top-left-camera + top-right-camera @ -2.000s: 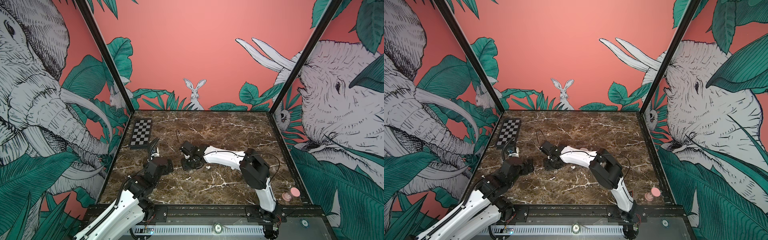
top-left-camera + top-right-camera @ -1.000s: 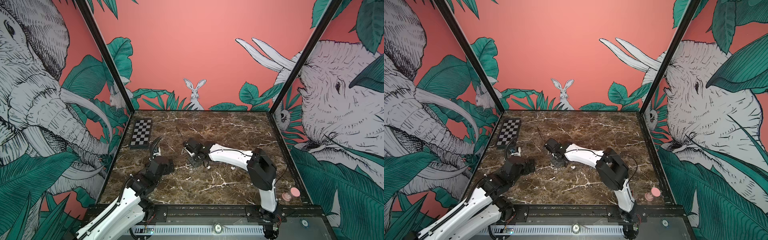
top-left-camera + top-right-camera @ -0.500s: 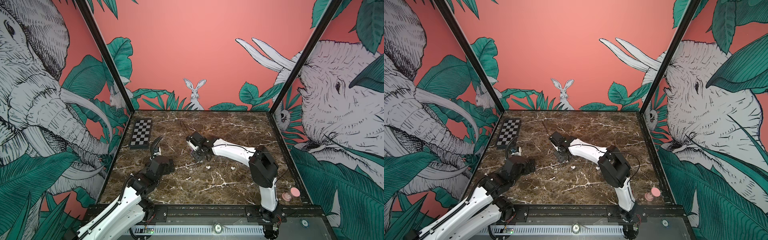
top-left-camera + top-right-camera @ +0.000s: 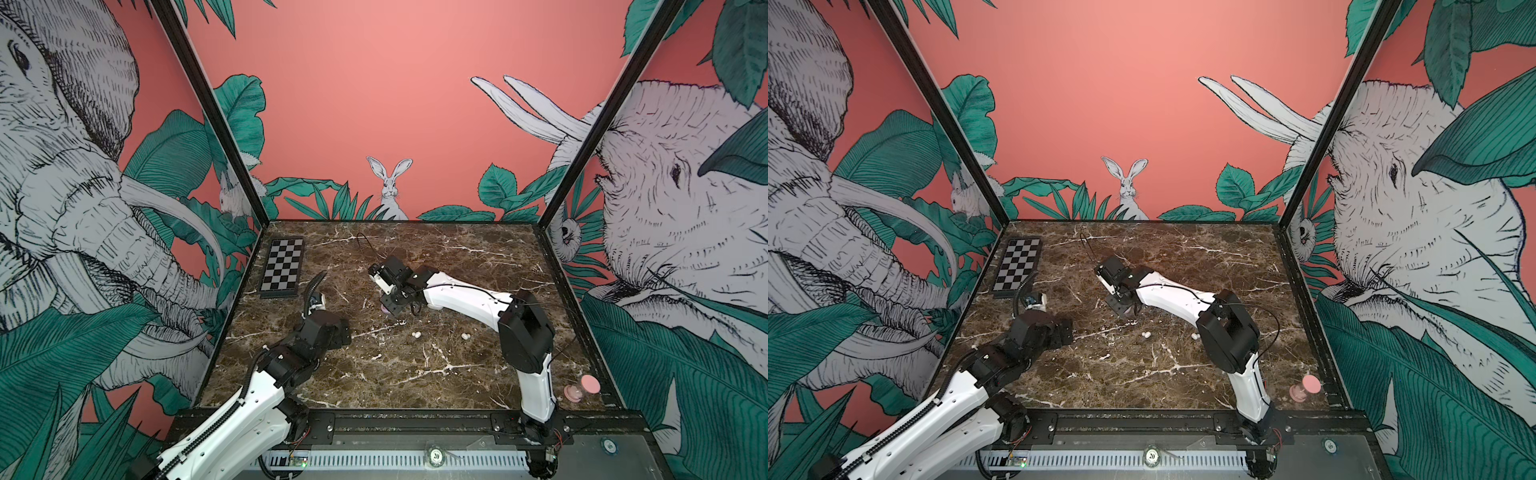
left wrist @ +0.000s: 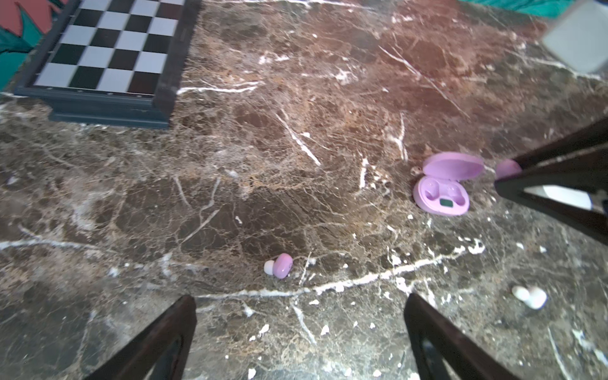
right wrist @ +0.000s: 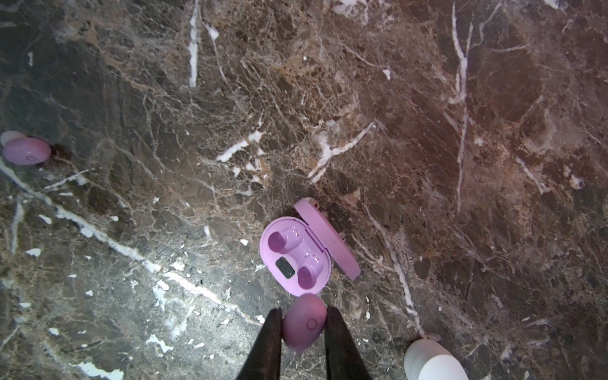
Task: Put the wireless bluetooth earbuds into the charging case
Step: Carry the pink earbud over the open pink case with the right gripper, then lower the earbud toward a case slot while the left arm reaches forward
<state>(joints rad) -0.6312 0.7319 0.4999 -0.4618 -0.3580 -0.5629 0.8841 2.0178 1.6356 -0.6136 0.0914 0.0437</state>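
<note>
Marble tabletop (image 4: 415, 374), jungle-mural walls. Chessboard (image 4: 281, 272) in the far left corner. Left gripper (image 5: 299, 297) spread wide, holding nothing; loose lilac earbud (image 5: 282, 266) just ahead. Open charging case (image 6: 294, 260) mid-table, sockets unfilled. Right gripper (image 6: 304, 316) pinches held lilac earbud (image 6: 304, 325) just beside the case. White earbud (image 4: 416, 334) and second white earbud (image 4: 465, 336) near that arm. Pink object (image 4: 582, 388), possibly a timer, far right.

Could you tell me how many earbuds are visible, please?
4: one lilac earbud in the right gripper near the open case; a second lilac earbud before the left gripper; two white earbuds on the marble.
</note>
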